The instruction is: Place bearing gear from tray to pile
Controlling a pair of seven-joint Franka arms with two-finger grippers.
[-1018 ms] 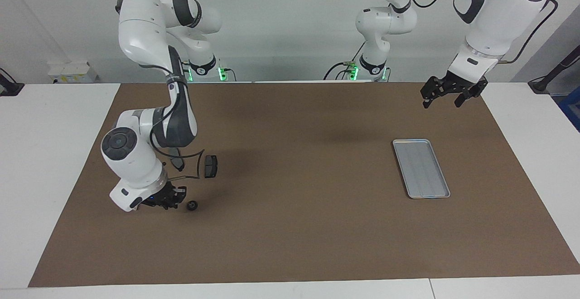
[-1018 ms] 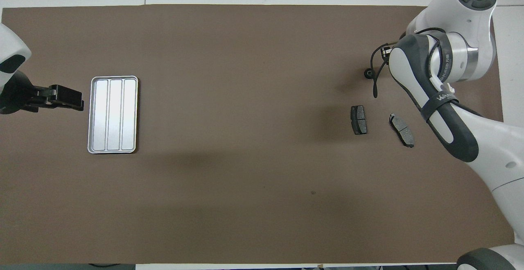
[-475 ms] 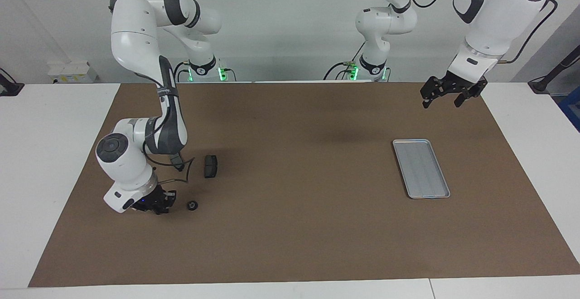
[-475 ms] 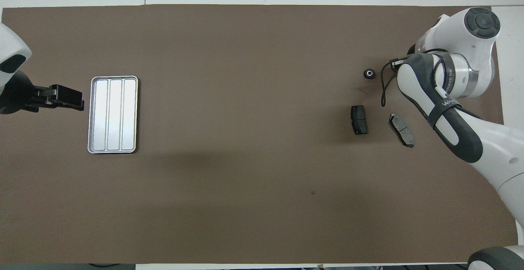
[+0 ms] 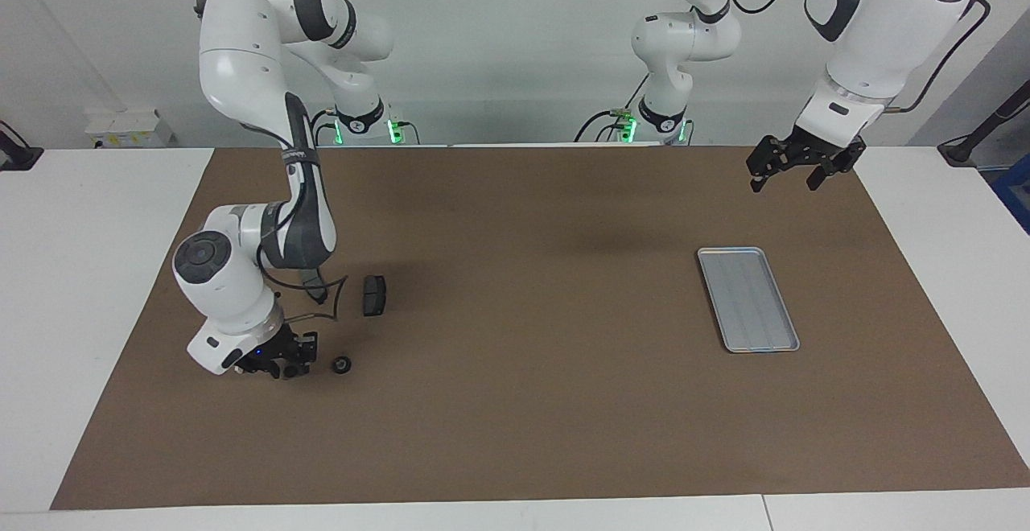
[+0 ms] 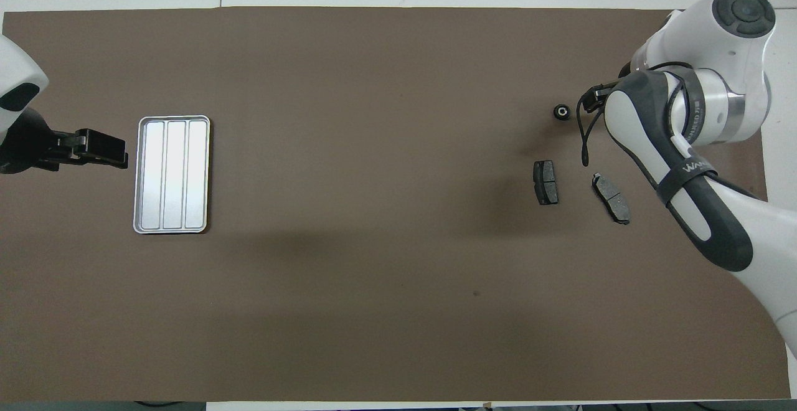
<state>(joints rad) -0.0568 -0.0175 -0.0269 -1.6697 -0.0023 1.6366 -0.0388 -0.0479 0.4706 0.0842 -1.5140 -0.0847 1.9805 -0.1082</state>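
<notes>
Beside bearing gear (image 5: 341,365), right tool (image 5: 283,364) low, empty

Right hand (image 5: 290,364) low — empty, left hand (image 5: 793,165) raised, waiting

A big brown mat (image 5: 523,402) covers the white tabletop (image 5: 96,290). On the mat lie a silver tray (image 5: 748,299), two dark pads (image 6: 546,182) (image 6: 611,197), and a small black gear (image 5: 341,365) near the pads.

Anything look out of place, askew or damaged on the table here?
Nothing stands out. The bearing gear lies on the mat beside the right claw, apart from it, near two brake pads. The tray holds nothing. The left claw waits in the air.
</notes>
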